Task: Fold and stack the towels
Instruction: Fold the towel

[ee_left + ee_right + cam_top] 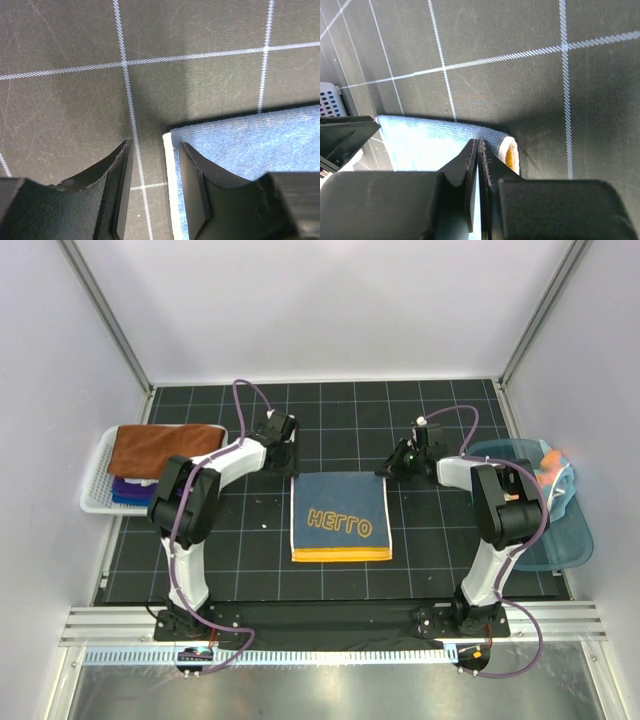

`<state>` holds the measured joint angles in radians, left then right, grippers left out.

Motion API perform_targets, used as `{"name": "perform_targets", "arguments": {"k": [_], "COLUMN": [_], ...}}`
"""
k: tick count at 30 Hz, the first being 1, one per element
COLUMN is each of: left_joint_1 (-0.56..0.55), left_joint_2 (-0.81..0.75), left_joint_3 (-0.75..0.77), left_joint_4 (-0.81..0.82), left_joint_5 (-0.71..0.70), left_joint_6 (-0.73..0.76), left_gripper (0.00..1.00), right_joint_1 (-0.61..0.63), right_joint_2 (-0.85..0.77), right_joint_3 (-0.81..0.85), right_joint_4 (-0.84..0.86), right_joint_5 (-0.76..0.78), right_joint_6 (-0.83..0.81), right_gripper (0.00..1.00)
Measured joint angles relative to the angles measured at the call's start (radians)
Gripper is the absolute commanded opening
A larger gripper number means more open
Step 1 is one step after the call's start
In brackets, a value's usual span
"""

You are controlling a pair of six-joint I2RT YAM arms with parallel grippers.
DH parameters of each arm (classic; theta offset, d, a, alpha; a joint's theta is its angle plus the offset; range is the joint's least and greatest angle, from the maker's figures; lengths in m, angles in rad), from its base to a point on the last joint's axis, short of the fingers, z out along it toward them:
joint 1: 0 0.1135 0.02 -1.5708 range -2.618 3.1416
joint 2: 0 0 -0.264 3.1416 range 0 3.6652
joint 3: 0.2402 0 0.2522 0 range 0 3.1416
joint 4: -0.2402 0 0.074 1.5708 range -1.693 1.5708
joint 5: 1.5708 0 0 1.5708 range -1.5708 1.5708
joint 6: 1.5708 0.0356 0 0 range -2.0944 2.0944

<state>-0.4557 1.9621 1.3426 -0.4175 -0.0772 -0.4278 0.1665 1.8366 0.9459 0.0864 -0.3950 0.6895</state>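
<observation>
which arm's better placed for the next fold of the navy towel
Left. The right end effector is shut, empty, over the far corner of the navy yellow-lettered cloth towel; the left end effector straddles its corner, open.

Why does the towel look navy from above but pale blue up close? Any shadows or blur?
Top external view: even light, sharp, towel navy. Left wrist view: close light washes it pale; a shadow band lies on the mat beyond the left end effector. Right wrist view: the right end effector looms dark, slightly soft.
</observation>
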Motion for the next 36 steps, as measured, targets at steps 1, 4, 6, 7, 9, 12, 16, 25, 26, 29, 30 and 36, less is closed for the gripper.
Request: {"name": "perform_targets", "arguments": {"k": [1,4,6,7,9,12,16,25,26,29,30,36], "left_joint_1": [0.0,0.0,0.0,0.0,0.0,0.0,0.0,0.0,0.0,0.0,0.0,0.0], "left_joint_2": [-0.002,-0.008,-0.009,-0.009,-0.009,-0.009,-0.009,-0.009,-0.009,-0.009,-0.009,-0.021], "left_joint_3": [0.0,0.0,0.0,0.0,0.0,0.0,0.0,-0.001,-0.004,-0.023,-0.033,-0.06], "left_joint_4": [0.0,0.0,0.0,-0.001,-0.002,-0.002,-0.003,0.001,0.005,0.019,0.024,0.059], "left_joint_5": [0.004,0.016,0.023,0.028,0.035,0.046,0.054,0.061,0.064,0.076,0.08,0.084], "left_joint_6": [0.0,0.0,-0.001,-0.001,-0.002,-0.007,-0.012,-0.041,-0.045,-0.062,-0.066,-0.087], "left_gripper": [0.46,0.46,0.47,0.46,0.46,0.47,0.46,0.43,0.43,0.42,0.42,0.41], "right_joint_1": [-0.001,-0.003,-0.005,-0.005,-0.006,-0.006,-0.006,0.019,0.023,0.039,0.044,0.061], "right_joint_2": [-0.008,-0.038,-0.062,-0.075,-0.095,-0.114,-0.115,-0.114,-0.114,-0.114,-0.113,-0.091], "right_joint_3": [0.006,0.026,0.034,0.037,0.043,0.044,0.044,0.045,0.046,0.051,0.053,0.066], "right_joint_4": [-0.014,-0.051,-0.077,-0.092,-0.125,-0.16,-0.202,-0.229,-0.23,-0.231,-0.231,-0.23], "right_joint_5": [0.006,0.028,0.048,0.06,0.086,0.122,0.153,0.194,0.197,0.208,0.211,0.231], "right_joint_6": [-0.004,-0.017,-0.032,-0.04,-0.057,-0.085,-0.117,-0.166,-0.169,-0.177,-0.18,-0.195], "right_gripper": [0.13,0.14,0.16,0.16,0.18,0.21,0.27,0.31,0.31,0.31,0.32,0.33]}}
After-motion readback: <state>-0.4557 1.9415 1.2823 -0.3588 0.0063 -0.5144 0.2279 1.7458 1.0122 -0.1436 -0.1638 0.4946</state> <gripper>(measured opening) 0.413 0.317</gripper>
